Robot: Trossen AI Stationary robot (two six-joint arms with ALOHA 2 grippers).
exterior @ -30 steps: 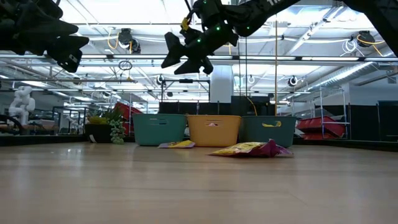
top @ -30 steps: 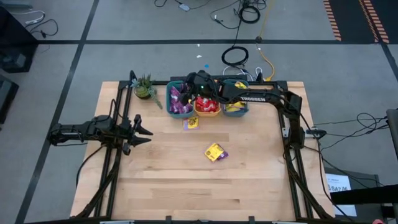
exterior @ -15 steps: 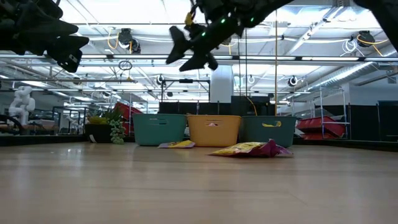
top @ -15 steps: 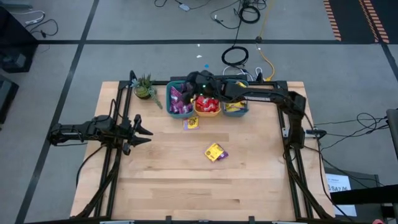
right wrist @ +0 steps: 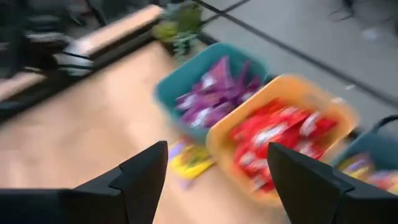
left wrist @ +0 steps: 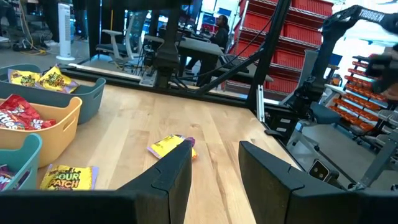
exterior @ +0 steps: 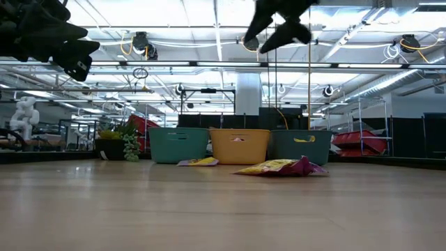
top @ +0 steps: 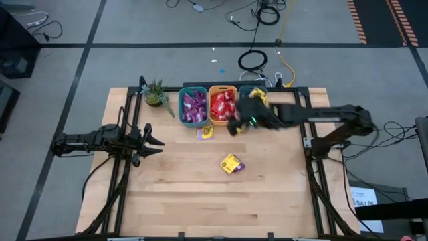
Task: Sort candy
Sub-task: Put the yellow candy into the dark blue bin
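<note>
Three bins stand in a row at the table's far edge: a teal bin (top: 194, 106) of purple candy, an orange bin (top: 223, 105) of red candy, and a teal bin (top: 257, 94) of yellow candy that is partly behind my right arm. A loose yellow packet (top: 206, 132) lies flat just in front of the bins. A yellow and purple pair (top: 232, 164) lies mid-table. My right gripper (top: 233, 126) hovers open and empty, high above the wood in front of the orange bin (right wrist: 280, 134). My left gripper (top: 155, 142) waits open at the table's left.
A small potted plant (top: 155, 94) stands at the far left corner beside the bins. Dark frame rails (top: 127, 167) run along the left and right sides of the table. Bare wood stretches across the near half of the table (top: 214, 201).
My right gripper has drawn back from above the purple and red bins. It moved toward the table's near edge and to the right, and rose higher in the low view. Its arm swung out over the right side. The candy and bins have stayed in place.
</note>
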